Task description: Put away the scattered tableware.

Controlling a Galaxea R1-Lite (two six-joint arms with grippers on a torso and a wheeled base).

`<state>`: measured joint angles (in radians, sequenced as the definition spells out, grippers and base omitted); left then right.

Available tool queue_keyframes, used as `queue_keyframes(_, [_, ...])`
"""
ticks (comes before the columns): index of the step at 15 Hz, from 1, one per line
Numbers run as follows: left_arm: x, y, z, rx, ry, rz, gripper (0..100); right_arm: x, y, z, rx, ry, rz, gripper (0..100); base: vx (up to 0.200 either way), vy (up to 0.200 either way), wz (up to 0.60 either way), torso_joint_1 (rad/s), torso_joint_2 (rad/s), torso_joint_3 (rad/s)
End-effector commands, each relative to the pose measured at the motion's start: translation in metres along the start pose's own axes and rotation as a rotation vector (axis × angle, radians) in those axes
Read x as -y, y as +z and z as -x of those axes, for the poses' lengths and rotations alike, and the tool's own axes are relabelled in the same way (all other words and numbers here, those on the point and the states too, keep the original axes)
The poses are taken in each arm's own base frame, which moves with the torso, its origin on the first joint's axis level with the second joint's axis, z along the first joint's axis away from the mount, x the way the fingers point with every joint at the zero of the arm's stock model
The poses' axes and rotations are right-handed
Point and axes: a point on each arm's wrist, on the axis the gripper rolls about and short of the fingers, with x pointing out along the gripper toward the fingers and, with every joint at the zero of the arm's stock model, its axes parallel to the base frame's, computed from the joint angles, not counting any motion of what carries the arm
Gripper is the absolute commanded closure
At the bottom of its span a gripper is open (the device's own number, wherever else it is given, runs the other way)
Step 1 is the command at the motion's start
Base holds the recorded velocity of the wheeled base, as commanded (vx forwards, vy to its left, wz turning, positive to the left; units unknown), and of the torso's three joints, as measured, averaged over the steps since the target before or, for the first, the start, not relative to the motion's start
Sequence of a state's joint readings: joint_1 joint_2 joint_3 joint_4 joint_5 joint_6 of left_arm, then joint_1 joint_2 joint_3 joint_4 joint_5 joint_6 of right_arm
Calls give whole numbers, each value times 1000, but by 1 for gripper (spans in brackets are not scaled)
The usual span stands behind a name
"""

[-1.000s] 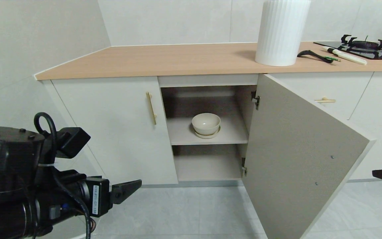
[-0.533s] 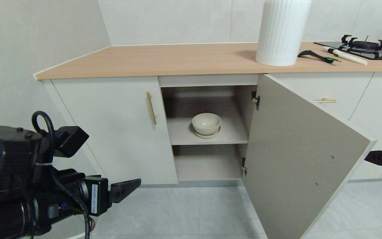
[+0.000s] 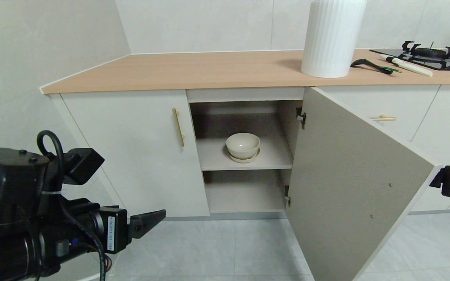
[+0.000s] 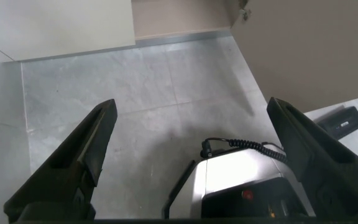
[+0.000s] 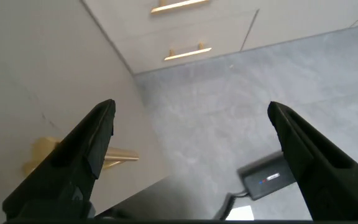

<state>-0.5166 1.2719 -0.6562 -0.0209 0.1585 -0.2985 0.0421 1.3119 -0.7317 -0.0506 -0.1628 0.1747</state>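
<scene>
Cream bowl [image 3: 242,145], smooth and round, is sitting upright on a matching saucer [image 3: 244,159] on the cabinet's upper shelf [image 3: 213,156]. Left gripper [image 4: 191,106] and right gripper [image 5: 191,107] are both hanging spread wide, gripping nothing.

A tall white ribbed container [image 3: 333,37] is standing on the wooden countertop [image 3: 193,70]; a black gas hob [image 3: 436,54] is sitting further right on that countertop; pale grey floor tiles [image 3: 217,249] are spreading below.
</scene>
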Motion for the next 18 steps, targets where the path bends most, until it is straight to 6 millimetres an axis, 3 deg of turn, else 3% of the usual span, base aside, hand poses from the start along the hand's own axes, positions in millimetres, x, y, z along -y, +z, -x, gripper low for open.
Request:
queue_keyframes(1, [0, 0, 0, 1, 0, 1, 0, -6, -4, -3, -20, 26, 6, 0, 0, 0, 0, 0, 0, 0])
queue_keyframes(7, [0, 1, 0, 2, -2, 1, 0, -47, -20, 4, -77, 198, -22, 0, 0, 0, 0, 0, 0, 0])
queue_keyframes(13, [-1, 2, 1, 8, 4, 8, 0, -85, -28, -5, -111, 318, 13, 0, 0, 0, 0, 0, 0, 0])
queue_keyframes(18, [-1, 3, 1, 16, 7, 8, 0, -149, -18, -33, -152, 486, 81, 0, 0, 0, 0, 0, 0, 0])
